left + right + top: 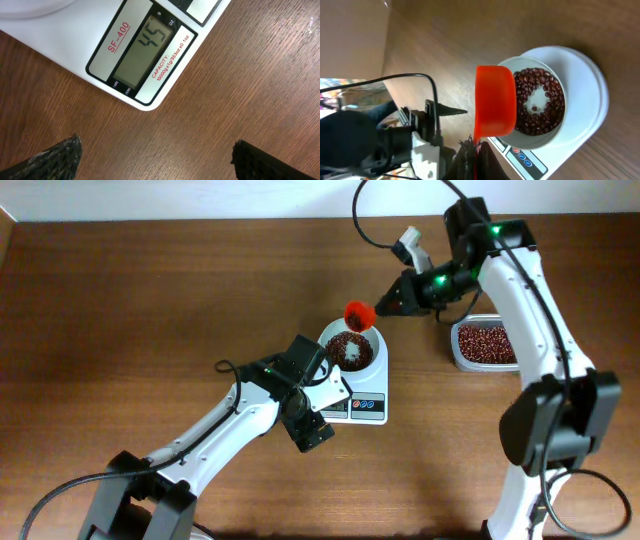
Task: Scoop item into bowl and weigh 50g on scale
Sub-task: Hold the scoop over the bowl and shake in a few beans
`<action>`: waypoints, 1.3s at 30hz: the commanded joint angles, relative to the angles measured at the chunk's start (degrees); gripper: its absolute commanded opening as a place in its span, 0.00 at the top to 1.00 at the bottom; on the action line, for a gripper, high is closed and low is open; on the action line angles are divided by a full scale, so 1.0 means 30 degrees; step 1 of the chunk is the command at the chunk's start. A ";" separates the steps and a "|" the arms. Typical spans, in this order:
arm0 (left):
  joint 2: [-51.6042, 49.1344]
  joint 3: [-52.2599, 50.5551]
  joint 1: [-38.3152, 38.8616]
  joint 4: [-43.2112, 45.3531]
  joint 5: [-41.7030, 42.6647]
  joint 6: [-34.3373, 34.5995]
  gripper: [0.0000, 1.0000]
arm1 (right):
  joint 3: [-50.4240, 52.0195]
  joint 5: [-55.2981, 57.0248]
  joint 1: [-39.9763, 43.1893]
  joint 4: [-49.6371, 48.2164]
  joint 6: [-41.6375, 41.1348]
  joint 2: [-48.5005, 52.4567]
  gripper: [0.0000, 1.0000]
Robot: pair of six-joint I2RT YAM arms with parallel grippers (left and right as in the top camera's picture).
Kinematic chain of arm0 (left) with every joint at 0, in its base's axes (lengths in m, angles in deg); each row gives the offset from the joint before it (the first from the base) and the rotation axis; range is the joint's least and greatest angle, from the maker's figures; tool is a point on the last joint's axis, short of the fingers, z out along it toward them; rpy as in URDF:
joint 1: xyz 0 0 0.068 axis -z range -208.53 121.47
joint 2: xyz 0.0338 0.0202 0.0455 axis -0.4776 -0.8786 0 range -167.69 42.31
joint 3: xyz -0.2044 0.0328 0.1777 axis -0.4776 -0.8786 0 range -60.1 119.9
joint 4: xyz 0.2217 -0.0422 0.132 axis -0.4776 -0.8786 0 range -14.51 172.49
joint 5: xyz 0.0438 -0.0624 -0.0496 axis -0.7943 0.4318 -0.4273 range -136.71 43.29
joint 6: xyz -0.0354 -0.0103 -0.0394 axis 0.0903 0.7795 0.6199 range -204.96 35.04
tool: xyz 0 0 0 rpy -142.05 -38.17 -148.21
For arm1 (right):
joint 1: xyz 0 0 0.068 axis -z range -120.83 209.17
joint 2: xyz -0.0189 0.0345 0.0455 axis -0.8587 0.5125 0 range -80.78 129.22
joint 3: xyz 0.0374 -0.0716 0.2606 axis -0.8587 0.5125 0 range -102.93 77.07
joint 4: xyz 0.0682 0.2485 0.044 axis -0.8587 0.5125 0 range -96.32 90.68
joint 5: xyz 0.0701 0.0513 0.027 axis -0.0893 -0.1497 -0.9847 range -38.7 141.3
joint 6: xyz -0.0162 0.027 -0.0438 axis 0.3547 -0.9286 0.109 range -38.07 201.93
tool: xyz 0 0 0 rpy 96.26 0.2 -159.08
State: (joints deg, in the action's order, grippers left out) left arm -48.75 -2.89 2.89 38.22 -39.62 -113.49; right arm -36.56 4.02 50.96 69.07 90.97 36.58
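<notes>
Near the middle of the top view, the white bowl (372, 338) sits on the scale (366, 408) with the beans (348, 348) inside. The right gripper (384, 307) is pinched tight on the orange scoop (358, 312), which hangs over the bowl's upper rim. The left gripper (160, 162) is spread wide, holding nothing, by the display (145, 50) showing 45. I think it is topping up: next, add just a few beans from the tub (485, 362).

Dark reddish-brown beans (555, 107) in white bowl (536, 60), white scale (60, 45) with red lettering, orange-red scoop (495, 100) at centre, brown wood-grain table (150, 300)
</notes>
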 commanded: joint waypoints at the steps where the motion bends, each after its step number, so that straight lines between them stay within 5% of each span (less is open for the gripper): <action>1: 0.0226 -0.0058 -0.0029 0.0029 0.0211 -0.0306 0.01 | -0.0561 0.0707 0.0153 0.0175 0.0284 -0.0933 0.96; 15: 0.0226 -0.0058 -0.0029 0.0029 0.0211 -0.0306 0.01 | -0.0561 0.3854 -0.0663 -0.0066 0.0568 -0.0933 0.96; 20: 0.0226 -0.0058 -0.0029 0.0036 0.0211 -0.0306 0.01 | -0.0561 0.7876 -0.2076 -0.0321 0.0561 -0.0933 0.96; 39: 0.0226 -0.0058 -0.0029 0.0029 0.0211 -0.0306 0.01 | -0.0561 0.8990 -0.3016 -0.0998 0.0481 -0.0925 0.96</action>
State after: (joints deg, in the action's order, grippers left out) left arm -48.75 -2.89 2.89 38.22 -39.62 -113.49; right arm -37.17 30.94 42.18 66.06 92.39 34.87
